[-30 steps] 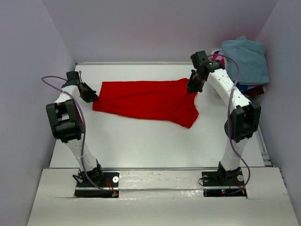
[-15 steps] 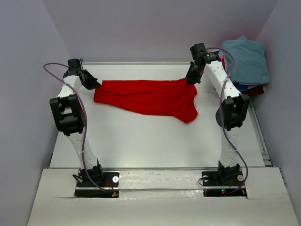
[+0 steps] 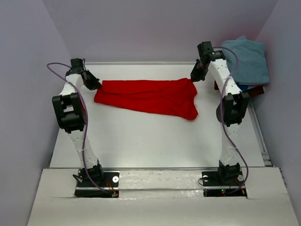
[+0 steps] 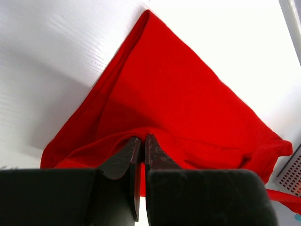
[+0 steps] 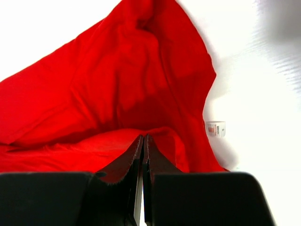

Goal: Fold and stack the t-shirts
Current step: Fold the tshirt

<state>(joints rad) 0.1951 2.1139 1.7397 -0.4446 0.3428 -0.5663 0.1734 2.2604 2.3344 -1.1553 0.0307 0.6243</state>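
Red t-shirt [image 3: 146, 96] lies stretched along far edge of table [image 3: 155, 141]; L gripper [image 3: 95, 85] & R gripper [image 3: 194, 76] each pinch one end. Only folded in half lengthwise so far, other shirts [image 3: 247, 59] heaped by far-right corner, so nearly all's left.

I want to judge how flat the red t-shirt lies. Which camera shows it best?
The top external view: the whole red t-shirt shows, stretched between the left claw and right claw. Each wrist view shows only part of the shirt.

bright red t-shirt [image 3: 146, 96], folded into a long strip, wrinkled
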